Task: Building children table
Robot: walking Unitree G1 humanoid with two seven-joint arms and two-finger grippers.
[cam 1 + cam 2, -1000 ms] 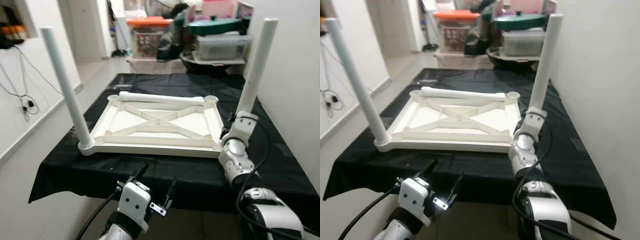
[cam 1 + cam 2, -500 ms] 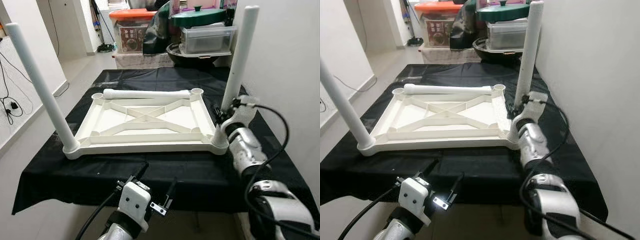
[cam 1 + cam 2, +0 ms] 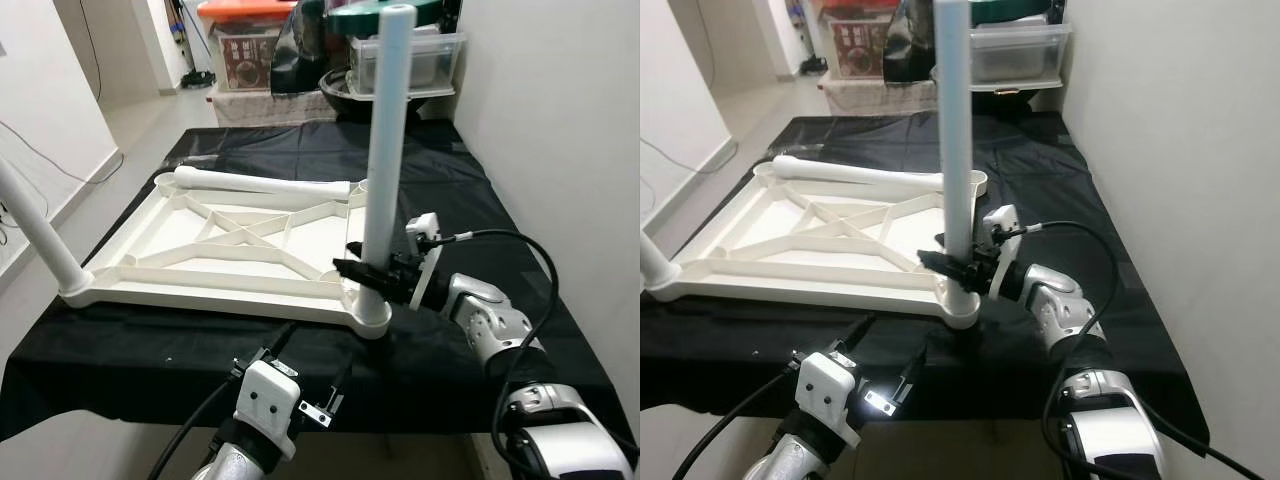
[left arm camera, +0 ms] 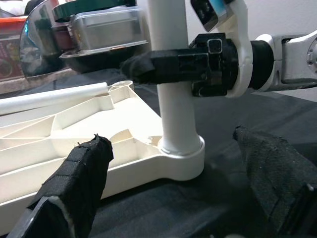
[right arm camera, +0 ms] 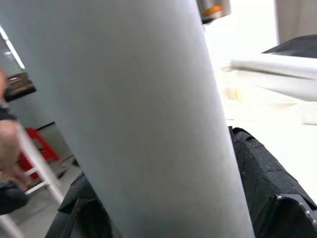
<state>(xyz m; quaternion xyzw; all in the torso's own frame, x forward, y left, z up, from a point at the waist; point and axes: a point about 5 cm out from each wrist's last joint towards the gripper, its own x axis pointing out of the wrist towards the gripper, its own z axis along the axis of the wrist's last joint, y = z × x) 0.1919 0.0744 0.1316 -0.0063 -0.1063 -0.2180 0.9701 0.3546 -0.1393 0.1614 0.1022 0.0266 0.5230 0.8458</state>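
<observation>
The white children's tabletop (image 3: pixel 190 288) lies upside down on a black-covered table (image 3: pixel 470 170). An upright white leg (image 3: pixel 386 150) stands in its near right corner socket. My right gripper (image 3: pixel 368 272) reaches in level from the right and is shut on this leg just above the socket; the wrist view shows the leg (image 5: pixel 148 114) between both black fingers (image 5: pixel 267 188). A second upright leg (image 3: pixel 40 240) stands in the near left corner. A loose leg (image 3: pixel 262 183) lies along the far edge. My left gripper (image 3: pixel 318 350) hovers open below the table's front edge, facing the gripped leg's base (image 4: pixel 181 153).
Storage boxes (image 3: pixel 245 45), a dark bowl and a clear bin (image 3: pixel 432 60) with a green lid (image 3: pixel 355 18) crowd the far end. A white wall (image 3: pixel 560 120) runs close along the table's right side. Open floor (image 3: pixel 120 120) lies to the left.
The camera has swung, shifting the whole scene left. My right wrist has turned around the leg, from reaching in from the front to reaching in level from the right, still holding it.
</observation>
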